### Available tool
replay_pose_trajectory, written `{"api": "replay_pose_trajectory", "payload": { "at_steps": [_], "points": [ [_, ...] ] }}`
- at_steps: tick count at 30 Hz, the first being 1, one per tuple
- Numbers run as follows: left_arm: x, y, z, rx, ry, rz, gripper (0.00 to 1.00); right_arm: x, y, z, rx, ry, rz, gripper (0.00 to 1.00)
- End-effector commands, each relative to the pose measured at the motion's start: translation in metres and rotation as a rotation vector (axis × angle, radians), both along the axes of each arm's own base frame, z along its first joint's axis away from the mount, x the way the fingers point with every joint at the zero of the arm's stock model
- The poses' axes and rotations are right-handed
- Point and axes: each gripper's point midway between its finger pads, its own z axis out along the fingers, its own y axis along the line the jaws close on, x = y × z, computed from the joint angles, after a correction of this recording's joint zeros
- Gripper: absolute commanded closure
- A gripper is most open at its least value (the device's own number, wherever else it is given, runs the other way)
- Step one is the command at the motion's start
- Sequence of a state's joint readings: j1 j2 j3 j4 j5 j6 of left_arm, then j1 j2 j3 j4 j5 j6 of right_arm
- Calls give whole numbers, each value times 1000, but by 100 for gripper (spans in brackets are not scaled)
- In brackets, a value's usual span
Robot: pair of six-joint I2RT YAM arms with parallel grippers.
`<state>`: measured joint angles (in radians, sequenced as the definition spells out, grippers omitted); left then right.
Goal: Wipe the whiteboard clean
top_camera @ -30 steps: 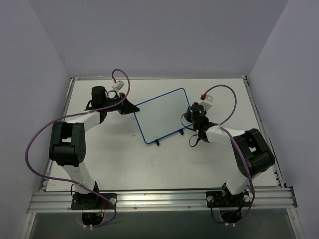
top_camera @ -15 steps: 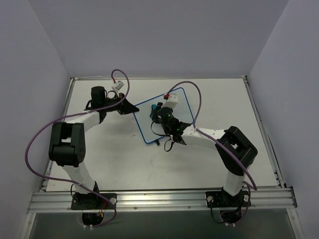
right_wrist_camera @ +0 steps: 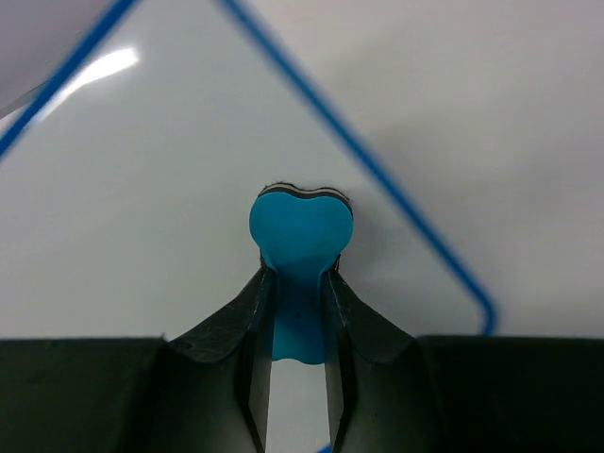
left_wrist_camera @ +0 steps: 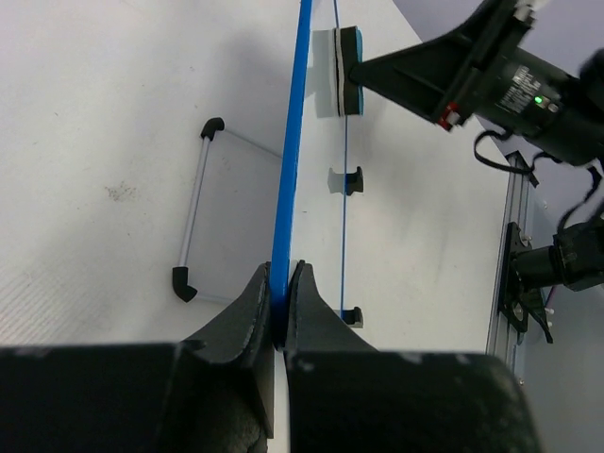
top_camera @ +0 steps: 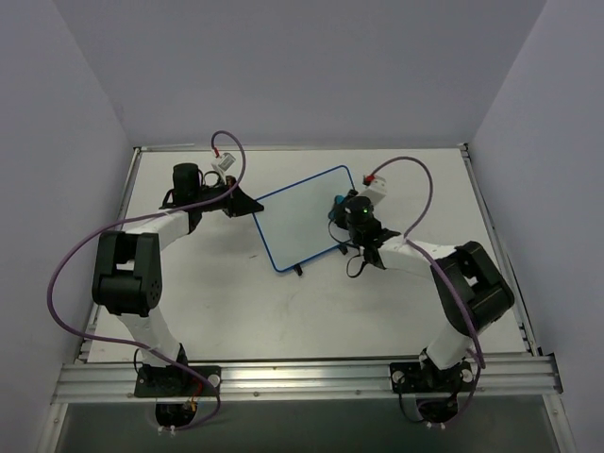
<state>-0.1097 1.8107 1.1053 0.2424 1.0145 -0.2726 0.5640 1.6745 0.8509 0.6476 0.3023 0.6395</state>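
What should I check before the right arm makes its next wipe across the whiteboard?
1. Left jaws shut on the blue frame edge of the whiteboard: ok.
2. Right jaws shut on the blue eraser, which sits centred between them: ok.
3. Eraser's felt side against the board face: it looks to be touching in the left wrist view: ok.
4. Eraser inside the frame, close to a rounded corner: ok.
5. Scribbles to wipe: none on the face that shows, but the patch under the right arm is hidden: cannot tell.
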Motion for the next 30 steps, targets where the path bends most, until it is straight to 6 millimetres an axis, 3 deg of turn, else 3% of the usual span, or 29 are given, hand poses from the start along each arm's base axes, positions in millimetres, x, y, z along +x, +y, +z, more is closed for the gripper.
{"api": "replay_pose_trajectory", "payload": {
  "at_steps": [1, 3, 8, 11, 12, 15, 19, 21, 23, 26, 27, 30],
  "points": [
    [14, 10, -3, 128, -216, 20, 98, -17, -80, -57, -72, 167, -141, 100],
    [14, 12, -1, 128, -218, 25, 98, -26, -102, -74, -53, 204, -169, 100],
    [14, 17, -1, 139, -210, 44, 98, -33, -102, -68, -6, 184, -117, 100],
    [14, 20, -1, 151, -209, 56, 98, -34, -102, -31, 7, 113, -108, 100],
    [13, 21, -2, 155, -205, 59, 98, -36, -106, -8, 4, 80, -116, 100],
    [14, 24, -1, 166, -209, 77, 98, -41, -126, 25, -31, 41, -162, 100],
    [15, 25, -4, 169, -200, 81, 98, -50, -147, 41, -87, 65, -193, 100],
    [16, 26, -6, 177, -191, 92, 96, -59, -164, 33, -119, 129, -227, 100],
    [18, 29, -10, 195, -183, 119, 87, -63, -184, 26, -112, 177, -276, 100],
    [19, 31, -13, 210, -180, 142, 83, -73, -201, -1, -75, 293, -292, 100],
    [19, 32, -14, 215, -182, 148, 83, -76, -218, -14, -68, 342, -334, 100],
    [19, 32, -10, 214, -190, 157, 79, -81, -239, -41, -81, 433, -386, 100]
  ]
}}
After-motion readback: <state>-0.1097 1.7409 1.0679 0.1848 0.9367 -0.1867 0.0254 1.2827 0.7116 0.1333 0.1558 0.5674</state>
